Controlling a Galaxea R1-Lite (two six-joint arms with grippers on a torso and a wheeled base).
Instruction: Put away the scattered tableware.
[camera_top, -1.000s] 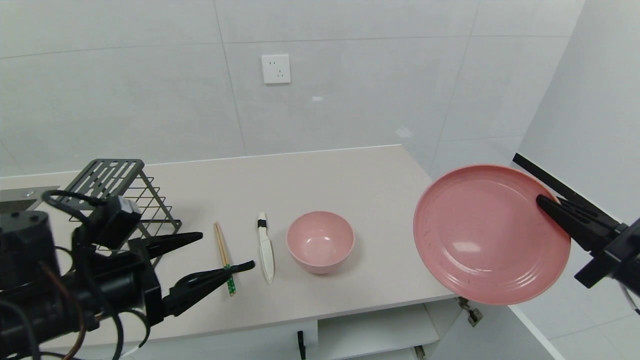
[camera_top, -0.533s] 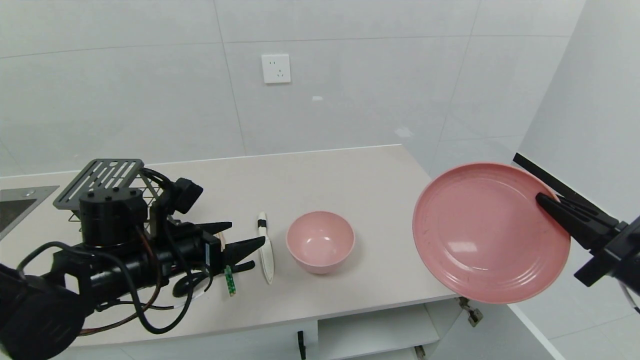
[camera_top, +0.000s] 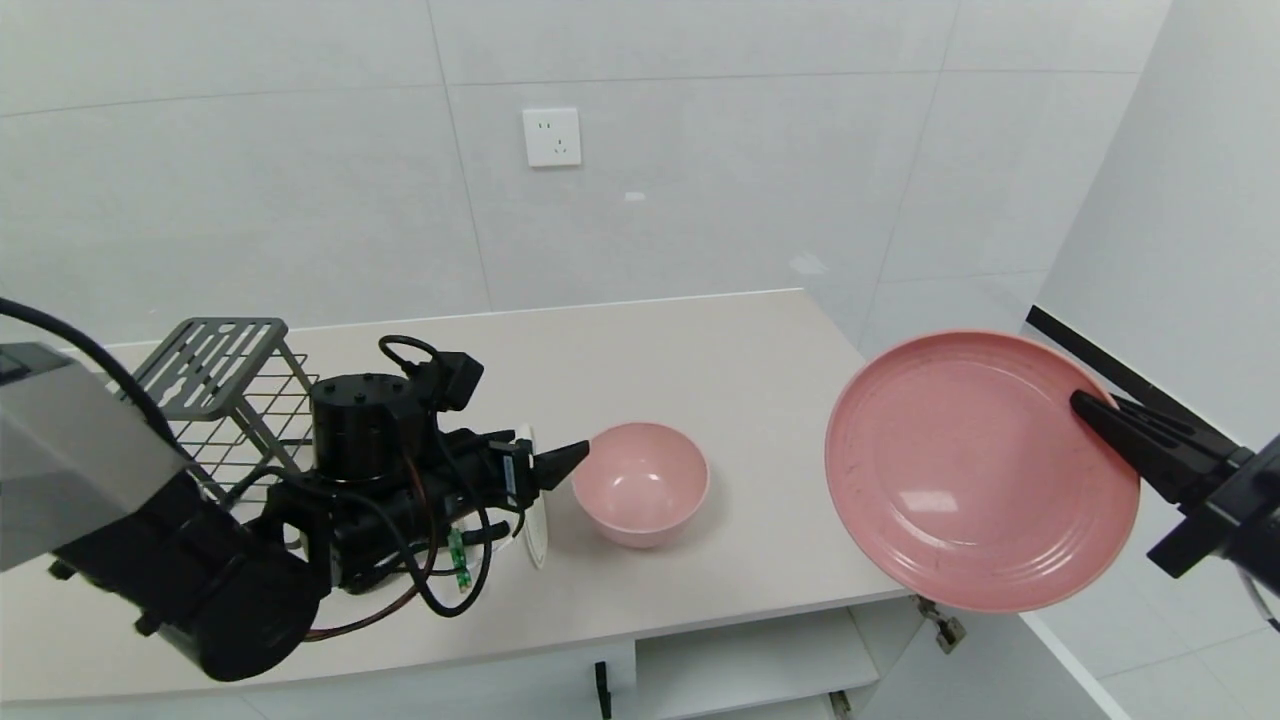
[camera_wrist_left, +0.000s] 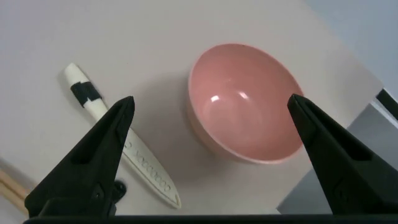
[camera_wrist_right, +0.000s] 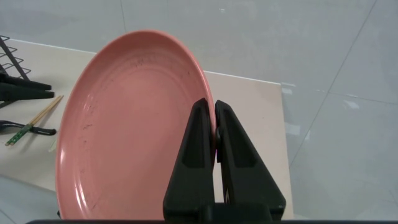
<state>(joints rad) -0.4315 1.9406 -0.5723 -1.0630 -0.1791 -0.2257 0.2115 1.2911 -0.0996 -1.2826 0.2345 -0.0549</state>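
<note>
A pink bowl (camera_top: 641, 484) (camera_wrist_left: 245, 102) stands upright on the counter (camera_top: 700, 370). My left gripper (camera_top: 555, 480) (camera_wrist_left: 211, 102) hangs open just left of the bowl and low over the counter, its fingers spread narrower than the bowl. Under it lies a white knife (camera_top: 537, 525) (camera_wrist_left: 134, 162) with a black band. Partly hidden by the arm are wooden chopsticks (camera_top: 460, 568) (camera_wrist_right: 31, 121). Off the counter's right end, my right gripper (camera_top: 1085, 405) (camera_wrist_right: 214, 124) is shut on the rim of a tilted pink plate (camera_top: 980, 468) (camera_wrist_right: 134, 124).
A dark wire rack (camera_top: 225, 385) stands at the counter's left, behind my left arm. Below the counter's front edge an open cabinet shows a white shelf (camera_top: 760, 660). A tiled wall with a socket (camera_top: 551, 137) closes off the back.
My left arm has swung right across the chopsticks and knife, bringing its open gripper up to the bowl. The right gripper and plate have held nearly still.
</note>
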